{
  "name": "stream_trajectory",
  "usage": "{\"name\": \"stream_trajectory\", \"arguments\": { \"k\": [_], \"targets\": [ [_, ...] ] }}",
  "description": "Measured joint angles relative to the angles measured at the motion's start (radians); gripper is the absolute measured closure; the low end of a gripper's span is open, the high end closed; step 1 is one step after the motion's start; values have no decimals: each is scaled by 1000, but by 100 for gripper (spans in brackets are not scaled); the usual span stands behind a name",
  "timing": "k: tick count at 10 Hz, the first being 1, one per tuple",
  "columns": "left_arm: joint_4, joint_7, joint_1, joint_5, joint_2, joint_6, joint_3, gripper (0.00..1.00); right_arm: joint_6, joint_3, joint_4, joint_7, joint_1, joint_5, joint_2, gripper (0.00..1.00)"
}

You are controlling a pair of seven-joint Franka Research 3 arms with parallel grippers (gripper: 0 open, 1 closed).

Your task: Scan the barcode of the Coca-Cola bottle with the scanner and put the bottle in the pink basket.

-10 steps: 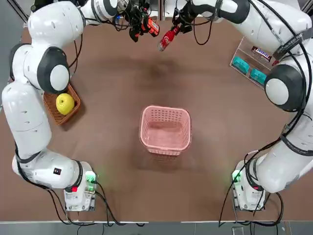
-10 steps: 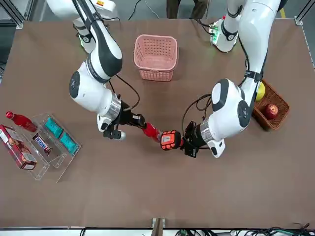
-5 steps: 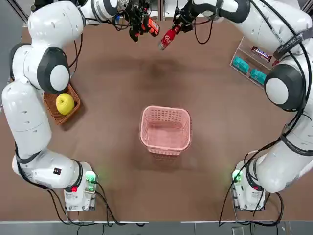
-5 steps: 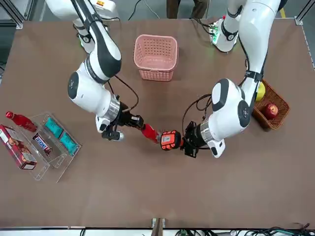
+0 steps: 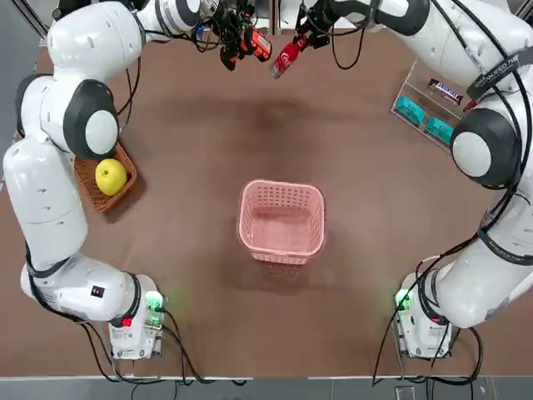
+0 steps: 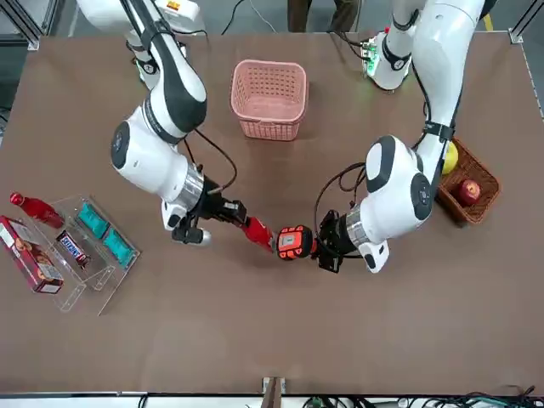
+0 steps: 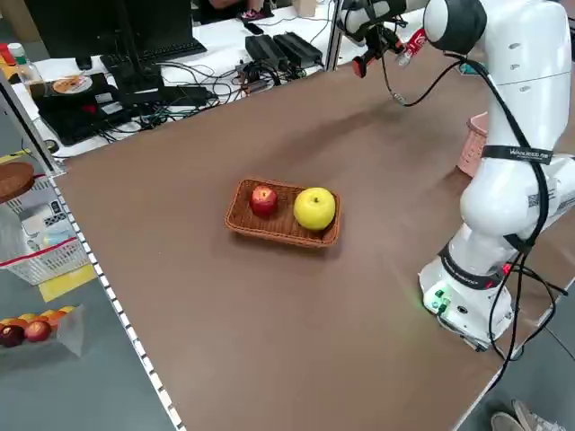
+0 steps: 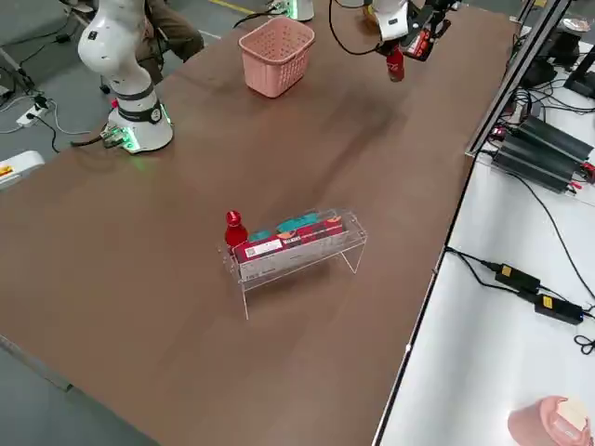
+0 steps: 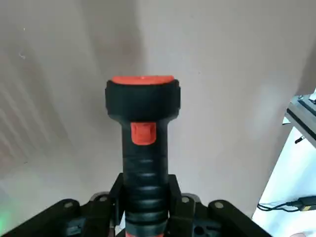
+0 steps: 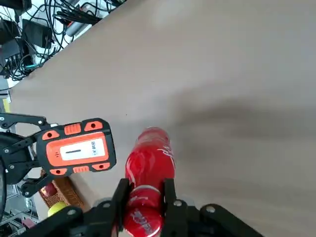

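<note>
Basket [image 5: 281, 222], pink, sits on mid-table between the arms' bases. Scanner [image 10: 77, 148] is pinched in the left gripper [image 9: 146, 195], out near the table's far edge. Just beside its head, the right gripper [image 10: 147, 190] has the Coca-Cola bottle [image 10: 149, 173] squeezed between its fingers.

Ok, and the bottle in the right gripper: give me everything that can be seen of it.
The bottle is slim, red and plastic-looking, with white lettering, a cap at one end and a shiny, rounded body. It looks nearly upright in the right side view, but it lies tilted, clamped by the right gripper, whose two fingers press its sides. It is up by the table's far edge from the robot, next to the scanner in the left gripper.
</note>
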Motion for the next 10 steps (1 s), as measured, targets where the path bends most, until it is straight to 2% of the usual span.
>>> {"name": "stream_trajectory", "arguments": {
  "k": [3,6,8,10],
  "targets": [
    [0,0,0,0,0,0,0,63,-23,-2,5,-4,-4,0,0,67],
    [0,0,0,0,0,0,0,63,-203,-13,5,-25,-19,-13,-13,67],
    [0,0,0,0,0,0,0,63,-376,-16,8,14,-20,-112,-79,67],
    [-1,-9,1,26,3,-4,9,63,-558,-8,10,98,-5,-181,-183,67]
  ]
}}
